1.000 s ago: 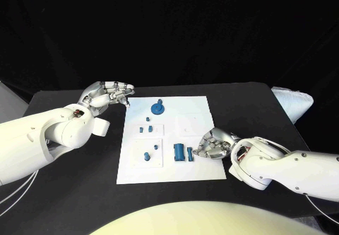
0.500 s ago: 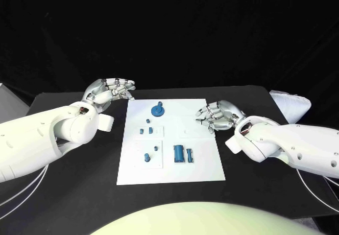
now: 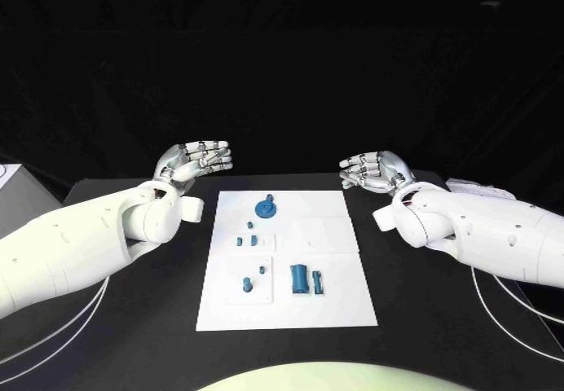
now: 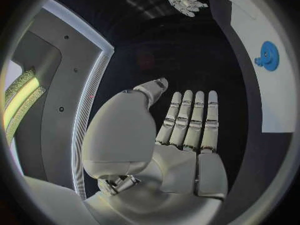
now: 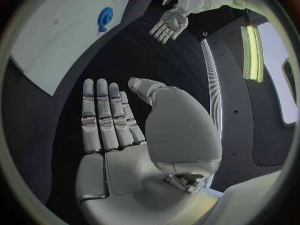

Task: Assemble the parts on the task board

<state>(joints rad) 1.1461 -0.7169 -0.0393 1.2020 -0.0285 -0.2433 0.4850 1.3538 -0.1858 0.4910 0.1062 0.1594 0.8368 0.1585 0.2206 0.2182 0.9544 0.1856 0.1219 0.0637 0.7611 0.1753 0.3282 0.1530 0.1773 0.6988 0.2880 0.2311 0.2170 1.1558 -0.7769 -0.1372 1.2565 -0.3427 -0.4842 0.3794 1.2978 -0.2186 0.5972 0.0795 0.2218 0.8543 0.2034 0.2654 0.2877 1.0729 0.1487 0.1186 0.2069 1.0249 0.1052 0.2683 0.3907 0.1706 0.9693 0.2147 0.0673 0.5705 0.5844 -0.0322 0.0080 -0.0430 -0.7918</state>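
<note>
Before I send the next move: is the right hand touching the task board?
Apart. In the head view the right hand is raised beyond the far right corner of the task board, black table between them. The right wrist view shows it flat, holding nothing.

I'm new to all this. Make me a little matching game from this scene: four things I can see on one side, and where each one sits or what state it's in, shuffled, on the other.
Things:
1. left hand
2. right hand
3. round blue part
4. task board

Places or states:
A. white plate lying flat in the middle of the table
B. open, beyond the board's far right corner
C. on the board, near its far edge
D. open, beyond the board's far left corner

Pairs: 1-D, 2-B, 3-C, 4-A
</note>
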